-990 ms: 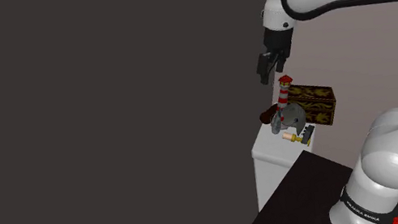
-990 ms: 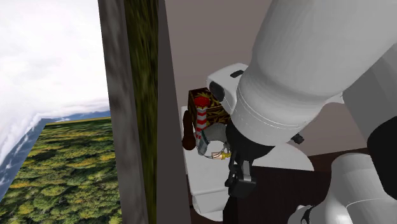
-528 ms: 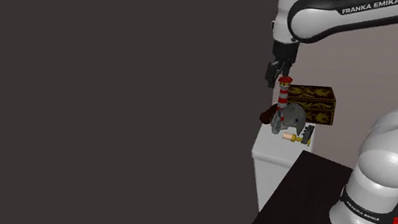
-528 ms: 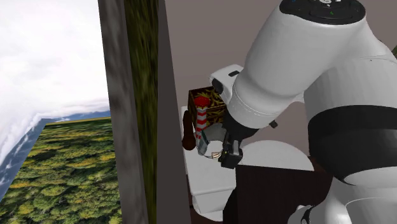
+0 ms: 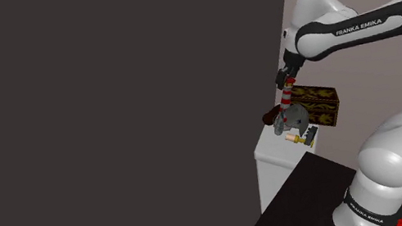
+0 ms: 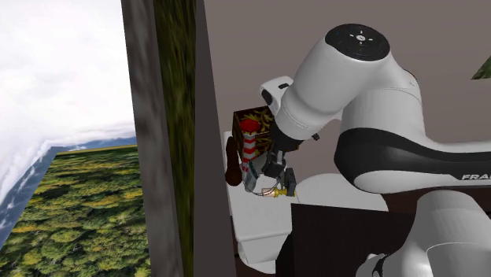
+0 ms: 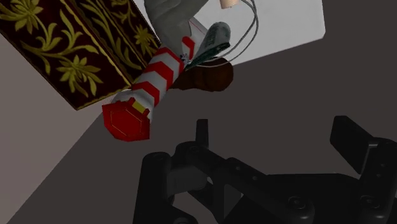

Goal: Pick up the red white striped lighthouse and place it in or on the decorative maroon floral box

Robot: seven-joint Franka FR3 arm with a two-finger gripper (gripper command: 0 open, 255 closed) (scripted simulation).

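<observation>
Just beneath and a little to one side of my gripper (image 7: pixel 275 130), the red-and-white striped lighthouse (image 7: pixel 149 86) stood upright on the white surface (image 7: pixel 280 32), its red cap pointing up toward the hand. It had not been picked up. The two black fingers stood well apart with nothing between them, and the lighthouse lay outside the gap, beyond the finger (image 7: pixel 202 133) on the box's side. Right beside the lighthouse, farther out from the gripper, sat the dark maroon box (image 7: pixel 57 51) with gold floral patterning; I could not tell whether the two touched. A brown rounded object (image 7: pixel 207 76) and a grey figure (image 7: pixel 168 13) crowded the lighthouse's base on its other side. From the shoulder view the gripper (image 5: pixel 283 78) hung just above the cap of the lighthouse (image 5: pixel 285 96). By my judgement the approach was nearly done, while centring, descending, grasping, lifting and carrying to the box all remained.
</observation>
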